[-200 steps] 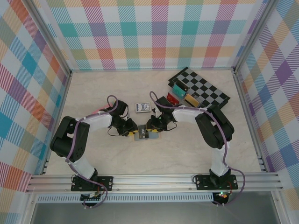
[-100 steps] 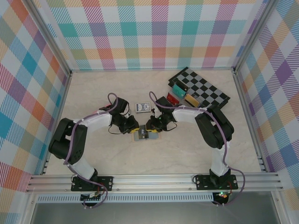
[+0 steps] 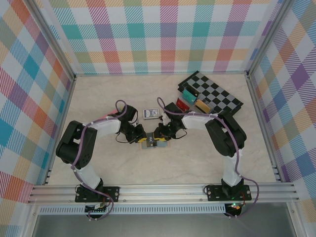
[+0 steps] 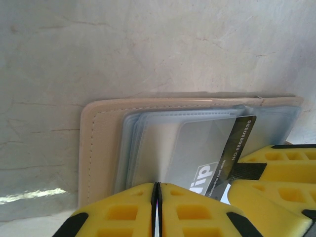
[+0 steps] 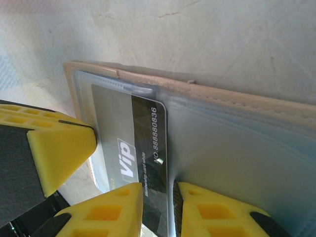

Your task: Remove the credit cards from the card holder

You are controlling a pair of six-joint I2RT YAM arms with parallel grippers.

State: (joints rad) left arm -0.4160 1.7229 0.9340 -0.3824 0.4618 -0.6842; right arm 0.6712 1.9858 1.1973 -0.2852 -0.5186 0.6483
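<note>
The card holder (image 3: 151, 144) lies open on the table between both grippers; it is tan outside (image 4: 98, 143) with clear sleeves inside (image 5: 247, 148). A black credit card (image 5: 148, 133) marked VIP sticks partway out of a sleeve, tilted up (image 4: 234, 148). My right gripper (image 5: 158, 197) (image 3: 160, 137) is closing on that card's free end. My left gripper (image 4: 157, 190) (image 3: 141, 138) has its pads pressed together over the edge of a clear sleeve. The right fingers (image 4: 276, 163) show in the left wrist view, and a left finger (image 5: 54, 148) shows in the right wrist view.
A dark patterned card pack (image 3: 150, 114) lies just behind the grippers. A checkered board (image 3: 219, 94) with a rack of coloured cards (image 3: 192, 101) sits at the back right. Plaid walls enclose the table on three sides.
My left gripper's jaws have closed together at the card holder's sleeves, and the left arm has shifted slightly. The right gripper has stayed on the card.
</note>
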